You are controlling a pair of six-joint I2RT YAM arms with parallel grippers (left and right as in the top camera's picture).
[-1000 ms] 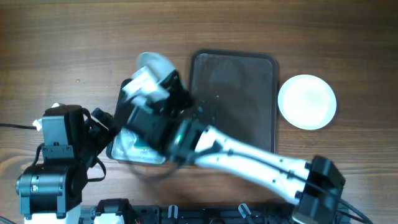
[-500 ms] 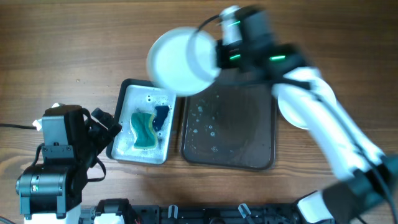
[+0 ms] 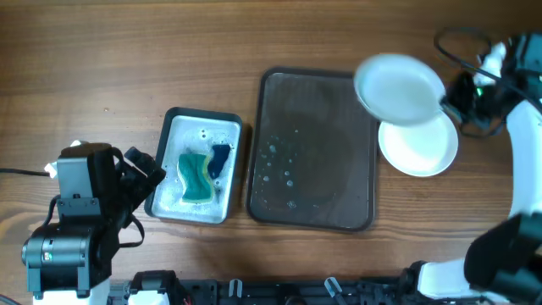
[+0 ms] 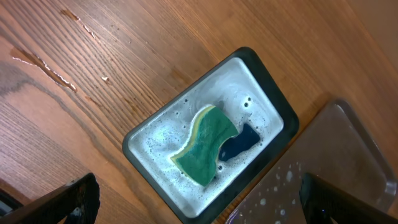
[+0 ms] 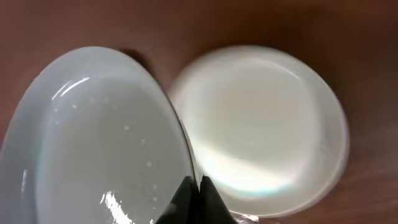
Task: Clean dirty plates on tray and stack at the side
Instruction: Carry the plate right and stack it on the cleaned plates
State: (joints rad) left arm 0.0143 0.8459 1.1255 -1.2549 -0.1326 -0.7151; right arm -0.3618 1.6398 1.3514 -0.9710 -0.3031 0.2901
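- Since half a second ago, the right gripper (image 3: 449, 97) has swung the carried plate (image 3: 398, 87) from above the far left corner of the brown tray (image 3: 315, 216) over to its far right corner.
- That carried plate is round, white and wet, with small droplets and a shine on its face in the right wrist view (image 5: 93, 137). No blue smear shows on it.
- Its jaws are pinched together on the plate's rim, the two dark fingertips (image 5: 186, 202) meeting at the edge nearest the camera.
- From overhead, the carried plate overlaps both the brown tray's right rim and the far edge of the resting plate (image 3: 421, 146).
- The resting plate lies flat on the wooden table (image 3: 102, 68) just to the right of the brown tray, white and clean-looking (image 5: 261, 130). Whether it is one plate or a stack cannot be told.
- No plate is on the brown tray, only scattered water drops (image 3: 279, 165) on its left half.
- Just left of it sits a smaller grey tray (image 3: 203, 113), wet and foamy, with a green-yellow sponge (image 3: 195, 176) in it.
- A small dark blue piece (image 3: 218, 158) lies in the grey tray against the sponge's right side; the left wrist view shows both (image 4: 205, 146).
- The left gripper (image 3: 148, 174) is at the near left beside the grey tray, its jaws spread wide and holding nothing.
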